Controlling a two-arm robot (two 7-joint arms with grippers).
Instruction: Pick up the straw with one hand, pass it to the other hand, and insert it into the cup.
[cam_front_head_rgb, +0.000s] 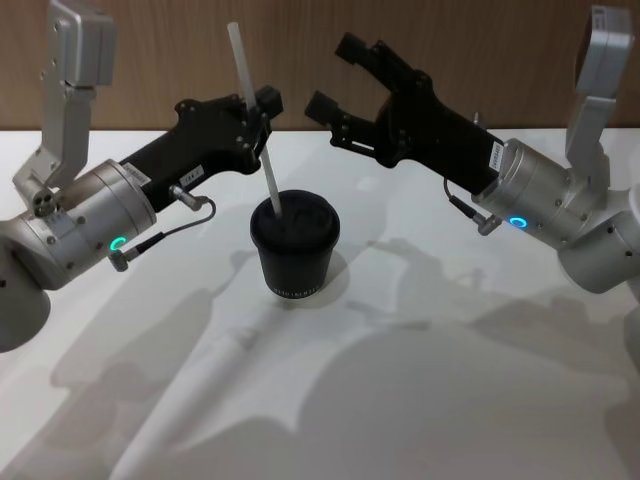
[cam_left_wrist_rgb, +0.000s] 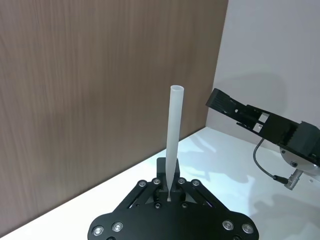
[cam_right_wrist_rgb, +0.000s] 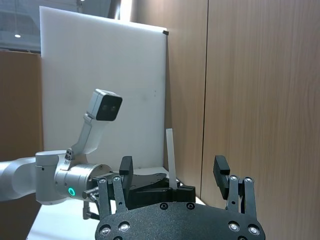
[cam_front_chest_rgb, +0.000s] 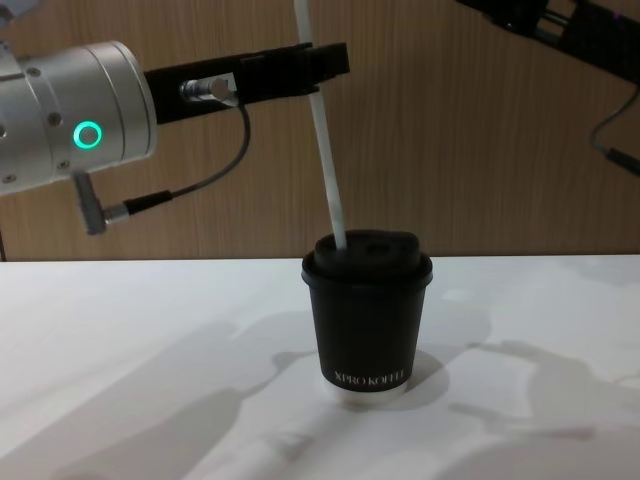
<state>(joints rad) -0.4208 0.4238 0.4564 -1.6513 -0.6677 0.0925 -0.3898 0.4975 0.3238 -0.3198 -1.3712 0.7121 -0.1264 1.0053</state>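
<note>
Straw (cam_front_head_rgb: 254, 120) tip at cup (cam_front_head_rgb: 294, 247) lid, frame centre, gripped by closed left end effector (cam_front_head_rgb: 258, 118); right end effector (cam_front_head_rgb: 340, 75) spread, empty. Next: push down, release.

Surface (cam_front_head_rgb: 450, 400): white, matte, crossed by soft grey shadows.
Wall (cam_front_head_rgb: 300, 60): brown wood-grain panelling behind the surface.
Board (cam_right_wrist_rgb: 100, 90): white panel standing against the wall.
</note>
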